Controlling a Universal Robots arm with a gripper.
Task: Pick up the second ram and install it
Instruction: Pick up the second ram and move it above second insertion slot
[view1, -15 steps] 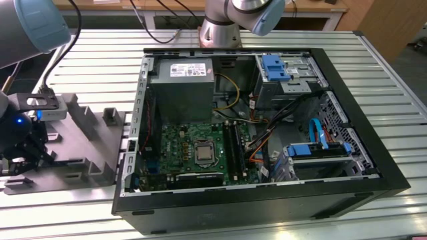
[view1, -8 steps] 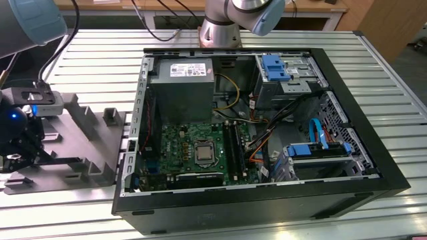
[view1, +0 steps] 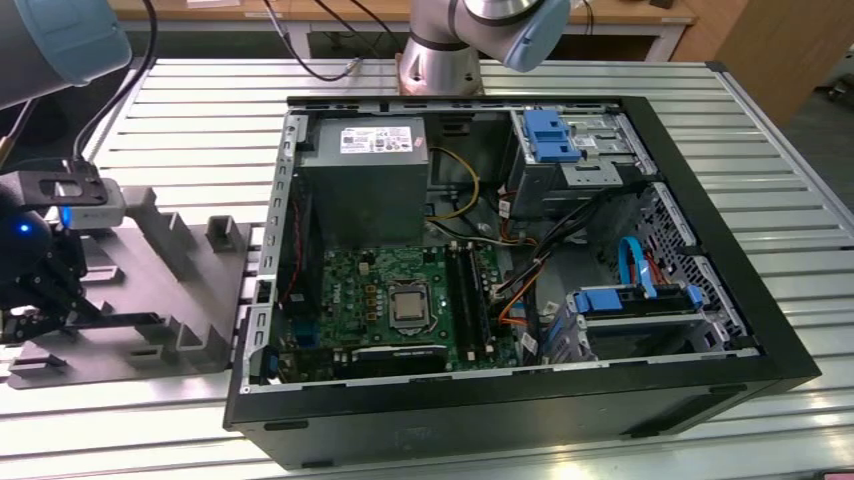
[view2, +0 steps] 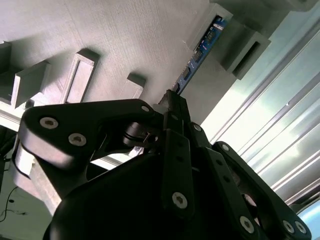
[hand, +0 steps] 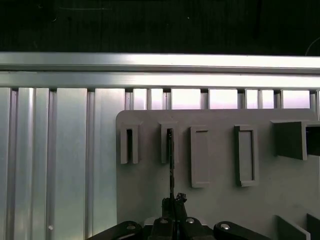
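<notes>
The second ram (view2: 200, 50) is a thin blue-green board with small black chips, standing on edge in a slot of the grey holder block (view2: 125, 35). In the first wrist view the second ram (hand: 171, 165) shows edge-on as a dark line running from the slot to my gripper (hand: 173, 199). My gripper (view2: 172, 98) has its black fingers drawn together on the near end of the stick. In the exterior view my gripper (view1: 34, 300) hangs over the holder block (view1: 187, 300), at that view's left, beside the open computer case (view1: 747, 300).
The green motherboard (view1: 354, 290) lies in the case with black memory slots (view1: 467, 290) beside the processor socket. A grey power supply (view1: 367, 180), drive cages and loose cables crowd the case. The holder block has several other raised slots (hand: 245, 155). The table is ribbed metal slats (view1: 174, 120).
</notes>
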